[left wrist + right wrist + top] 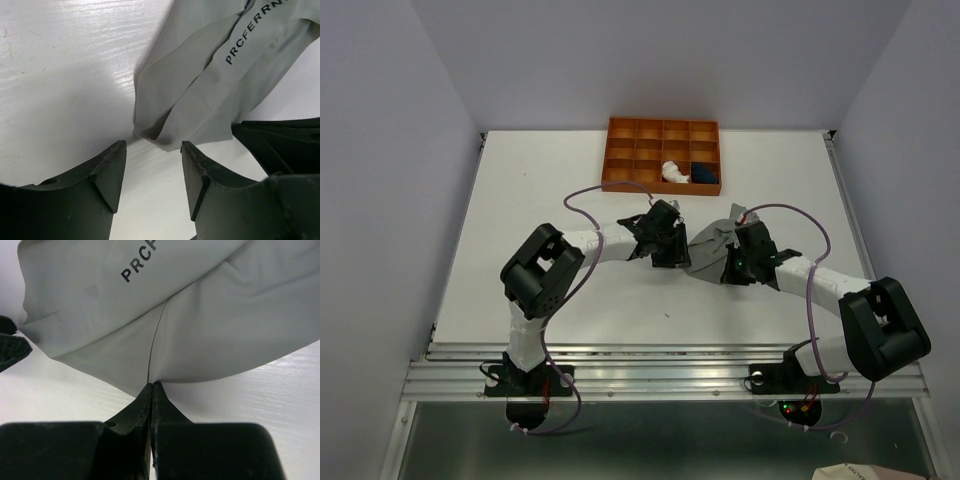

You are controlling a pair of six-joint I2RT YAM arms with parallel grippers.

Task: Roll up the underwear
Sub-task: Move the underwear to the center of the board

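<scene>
Holding pink-white roll (673, 172) and navy roll (704, 172), your tray (622, 150) sits top-centre; grey underwear (705, 245) runs lower-left to upper-right, right gripper (151, 385) clamping it, left gripper (153, 147) parted.

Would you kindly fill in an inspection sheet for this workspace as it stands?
Surface: white table, no spills seen.
Job's things: grey underwear lies crumpled at the centre between the arms, not rolled; pink-white underwear and navy underwear sit bundled in adjacent near-row compartments of the orange tray.
Clutter: nothing seen.
Grippers: left gripper has its jaws apart and empty, at the grey cloth's edge; right gripper has its jaws shut on a fold of the grey underwear.
Cables: purple cables loop from both arms over the table.
Surroundings: pale walls on three sides; metal rail along the near edge.
</scene>
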